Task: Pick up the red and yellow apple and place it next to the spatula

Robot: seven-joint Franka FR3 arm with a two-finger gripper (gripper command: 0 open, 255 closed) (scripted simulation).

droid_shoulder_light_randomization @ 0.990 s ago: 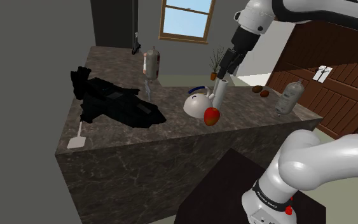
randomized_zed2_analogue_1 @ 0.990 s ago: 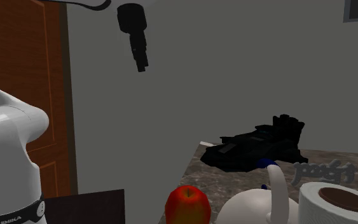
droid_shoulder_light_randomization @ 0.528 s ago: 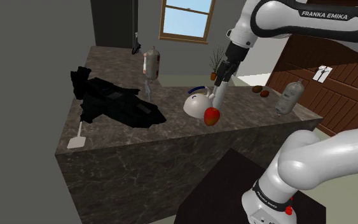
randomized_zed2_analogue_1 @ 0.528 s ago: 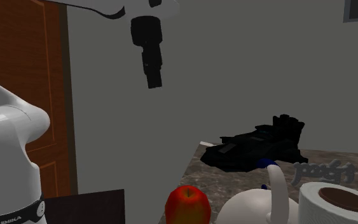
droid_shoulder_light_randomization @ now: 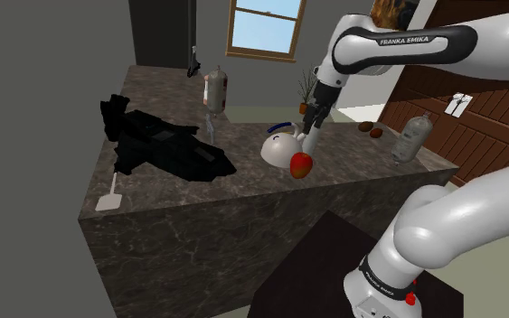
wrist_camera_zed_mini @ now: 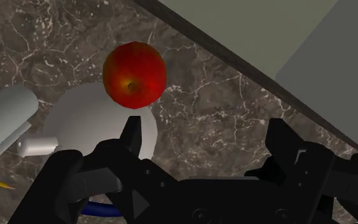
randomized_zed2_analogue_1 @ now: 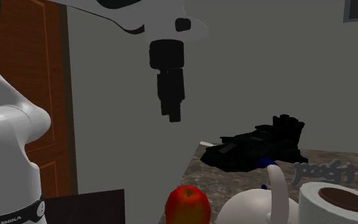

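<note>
The gripper [wrist_camera_zed_mini: 206, 130] hangs above the worktop [droid_shoulder_light_randomization: 352, 167] with its two fingers spread wide and nothing between them, so it holds nothing. It points down at the stone. The apple [wrist_camera_zed_mini: 135, 74] lies ahead of the fingertips rather than between them, so I judge this to be the approach, with the descent onto the fruit not yet made.

The apple is red with a yellow flush. It sits close to the worktop edge that faces the stand, with its stem dimple turned up toward the wrist camera. A rounded white pot [droid_shoulder_light_randomization: 278, 149] is just beside it; whether the two touch I cannot tell. A paper roll [randomized_zed2_analogue_1: 311, 197] stands close behind the pot. That side probably offers little room for a finger. The sides running along the edge look free, so closing in line with the edge seems the safer grasp. A sideways nudge could roll the fruit off the worktop.

The spatula [droid_shoulder_light_randomization: 111, 195] is white and lies flat near the corner at the other end of that same edge, well apart from the apple. Between the two, a black heap [droid_shoulder_light_randomization: 166, 146] spreads across the worktop and comes near the edge, leaving a bare strip of stone along it. Bare stone also lies beside the spatula, on the side toward the apple, and that looks the likeliest place to set the fruit down. Carrying it along the edge strip, or lifted above the heap, should keep it clear.
</note>
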